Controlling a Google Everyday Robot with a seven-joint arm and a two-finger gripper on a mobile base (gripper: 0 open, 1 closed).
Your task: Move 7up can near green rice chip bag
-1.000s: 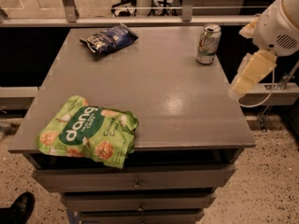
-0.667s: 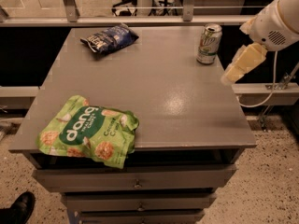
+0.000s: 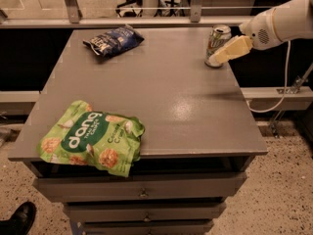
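The 7up can (image 3: 215,42) stands upright near the far right edge of the grey table (image 3: 161,92). The green rice chip bag (image 3: 90,137) lies flat at the table's front left corner, partly hanging over the front edge. My gripper (image 3: 226,52) comes in from the right on a white arm (image 3: 281,23). Its cream-coloured fingers (image 3: 234,48) sit right beside the can, overlapping its right side.
A dark blue snack bag (image 3: 113,39) lies at the far left of the table. Drawers (image 3: 142,190) sit under the table top. A metal rail (image 3: 146,21) runs behind the table. A shoe (image 3: 17,219) shows at the bottom left on the floor.
My gripper has moved back and left from beside the table's right edge to the can's right side. The can and both bags have not moved.
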